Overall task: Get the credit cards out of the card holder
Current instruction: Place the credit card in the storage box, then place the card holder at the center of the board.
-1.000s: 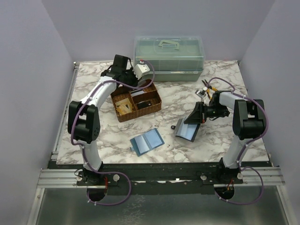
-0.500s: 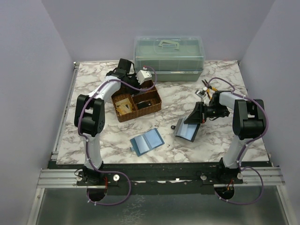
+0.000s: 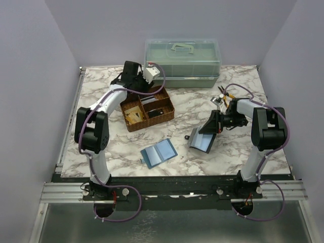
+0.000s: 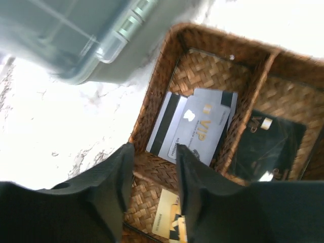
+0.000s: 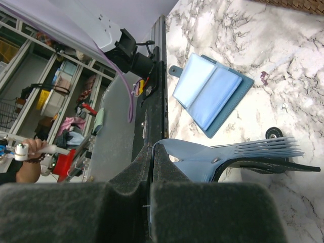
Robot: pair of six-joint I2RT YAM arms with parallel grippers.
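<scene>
The black card holder (image 3: 205, 136) stands open on the table at the right, its blue-grey inside (image 5: 243, 157) fanned out. My right gripper (image 5: 152, 147) is shut on a blue-grey inner flap of it, seen from above at the holder's top edge (image 3: 215, 123). My left gripper (image 4: 154, 149) hovers open over the wicker basket (image 3: 147, 110), with nothing between its fingers. In the basket lie credit cards: a silver VIP card (image 4: 202, 126) on top of a black-striped one, a gold card (image 4: 167, 223) below the fingers, and a black card (image 4: 276, 144) in the neighbouring compartment.
A light-blue flat folder (image 3: 158, 153) lies open near the front middle, also in the right wrist view (image 5: 210, 93). A clear lidded plastic box (image 3: 182, 63) stands at the back, close behind the basket. Small pliers (image 3: 225, 93) lie by the right arm.
The left gripper's jaws have parted above the basket and its arm has swayed slightly. The right arm and the card holder have not moved.
</scene>
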